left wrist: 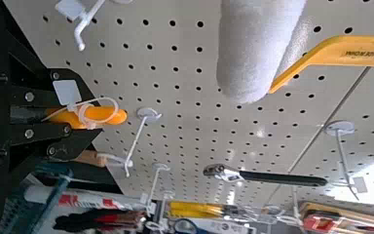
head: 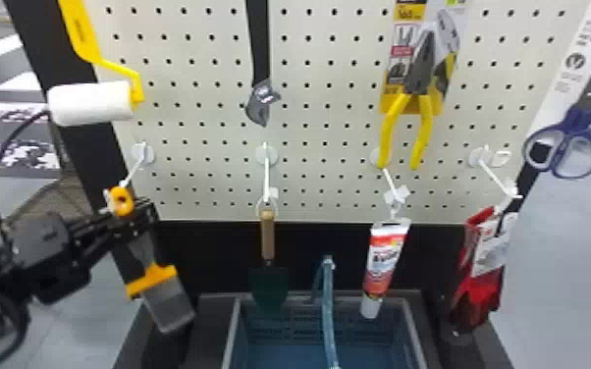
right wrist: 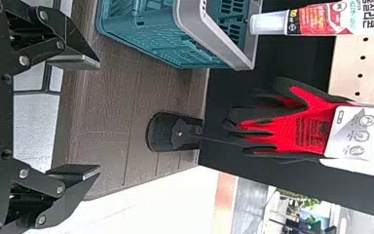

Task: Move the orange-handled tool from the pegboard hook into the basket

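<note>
Head view: A scraper with an orange handle and collar and a broad grey blade (head: 168, 302) slants, blade down, near the pegboard's (head: 329, 113) lower left corner, left of the blue-green plastic basket with a grey rim (head: 413, 326). The black left gripper (head: 148, 216) is at its handle, just below the rounded orange end.

Left wrist view: The left gripper's two fingers are drawn in narrow, clamped on the orange handle, whose end and clear looped tie poke out past them. The nearest white hook has a bare tip, so the tool seems unhooked. It should handle as light and stiff, the smooth grip perhaps a little slippery. The handle is the right place to hold; the thin blade is best left alone, though it may swing into the basket's rim.

Right wrist view: The black right gripper (right wrist: 99, 117) is wide apart, holding nothing, near the dark wood-grain tabletop's (right wrist: 112, 117) edge.
</note>
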